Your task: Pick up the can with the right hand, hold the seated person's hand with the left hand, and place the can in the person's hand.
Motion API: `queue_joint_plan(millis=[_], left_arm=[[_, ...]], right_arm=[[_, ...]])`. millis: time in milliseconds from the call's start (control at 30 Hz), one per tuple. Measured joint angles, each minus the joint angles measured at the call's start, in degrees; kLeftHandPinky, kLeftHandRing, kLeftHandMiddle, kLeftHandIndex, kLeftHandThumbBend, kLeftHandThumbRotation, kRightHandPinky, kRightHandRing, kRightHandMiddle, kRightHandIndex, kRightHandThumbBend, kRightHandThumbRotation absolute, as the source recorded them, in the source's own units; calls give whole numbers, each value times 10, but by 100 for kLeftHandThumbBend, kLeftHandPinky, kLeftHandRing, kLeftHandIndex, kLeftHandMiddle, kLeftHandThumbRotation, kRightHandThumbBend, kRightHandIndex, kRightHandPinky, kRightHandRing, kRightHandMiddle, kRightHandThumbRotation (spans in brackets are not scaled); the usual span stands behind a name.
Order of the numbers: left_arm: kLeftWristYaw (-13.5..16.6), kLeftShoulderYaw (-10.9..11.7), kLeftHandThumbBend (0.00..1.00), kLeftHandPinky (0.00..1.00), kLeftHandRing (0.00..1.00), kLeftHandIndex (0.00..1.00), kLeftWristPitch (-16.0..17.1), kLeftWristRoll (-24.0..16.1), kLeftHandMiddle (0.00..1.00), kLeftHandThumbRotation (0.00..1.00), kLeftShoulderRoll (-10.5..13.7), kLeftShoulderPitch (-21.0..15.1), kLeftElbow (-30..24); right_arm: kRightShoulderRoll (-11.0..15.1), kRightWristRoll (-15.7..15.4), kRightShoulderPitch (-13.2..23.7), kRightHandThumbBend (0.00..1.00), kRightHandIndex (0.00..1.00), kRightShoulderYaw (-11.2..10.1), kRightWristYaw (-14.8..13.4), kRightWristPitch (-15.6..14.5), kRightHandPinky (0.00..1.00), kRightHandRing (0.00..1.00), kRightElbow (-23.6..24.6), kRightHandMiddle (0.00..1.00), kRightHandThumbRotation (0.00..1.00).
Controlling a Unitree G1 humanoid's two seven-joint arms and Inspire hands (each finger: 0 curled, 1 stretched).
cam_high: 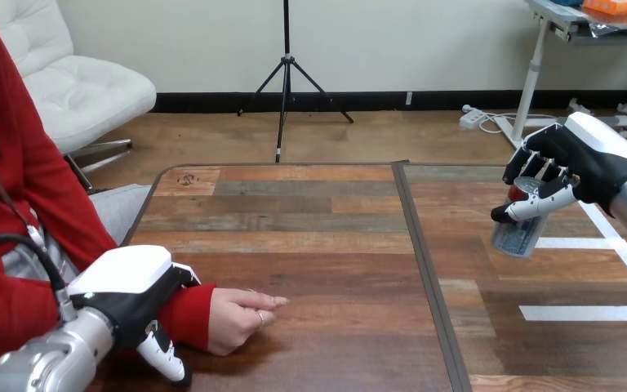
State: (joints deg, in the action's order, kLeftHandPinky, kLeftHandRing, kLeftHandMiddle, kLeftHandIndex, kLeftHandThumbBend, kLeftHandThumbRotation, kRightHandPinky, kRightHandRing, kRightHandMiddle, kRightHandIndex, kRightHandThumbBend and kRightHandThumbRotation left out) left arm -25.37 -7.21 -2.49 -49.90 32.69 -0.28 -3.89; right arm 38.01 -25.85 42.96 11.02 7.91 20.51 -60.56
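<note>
My right hand [575, 163] is shut on the can [521, 230], a silver-blue can with a red top. It hangs tilted above the right half of the table, with fingers over its top and the thumb across its side. The person's hand [241, 318] rests loosely curled on the table at the lower left, and nothing lies in it. My left hand [126, 298] sits over the person's red-sleeved wrist [188, 314]. Its thumb comes down the near side of the sleeve, and its fingers are hidden behind the wrist.
The wooden table [310, 237] has a dark seam [424, 269] running front to back between the two hands. White tape lines [588, 312] mark the right half. The person sits at the left edge.
</note>
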Motion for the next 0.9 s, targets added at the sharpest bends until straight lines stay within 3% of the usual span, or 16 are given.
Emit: queue_joint_plan(millis=[500,900], left_arm=[[11,-22,93,55,64,66,2,0,68,0,4,-36,38],[33,-40,89,36,42,49,3,-1,47,0,3,-61,72]], right_arm=[[0,0,0,71,48,0,0,0,35,39,0,45,0],[0,0,0,71,48,0,0,0,35,40,0,45,0]])
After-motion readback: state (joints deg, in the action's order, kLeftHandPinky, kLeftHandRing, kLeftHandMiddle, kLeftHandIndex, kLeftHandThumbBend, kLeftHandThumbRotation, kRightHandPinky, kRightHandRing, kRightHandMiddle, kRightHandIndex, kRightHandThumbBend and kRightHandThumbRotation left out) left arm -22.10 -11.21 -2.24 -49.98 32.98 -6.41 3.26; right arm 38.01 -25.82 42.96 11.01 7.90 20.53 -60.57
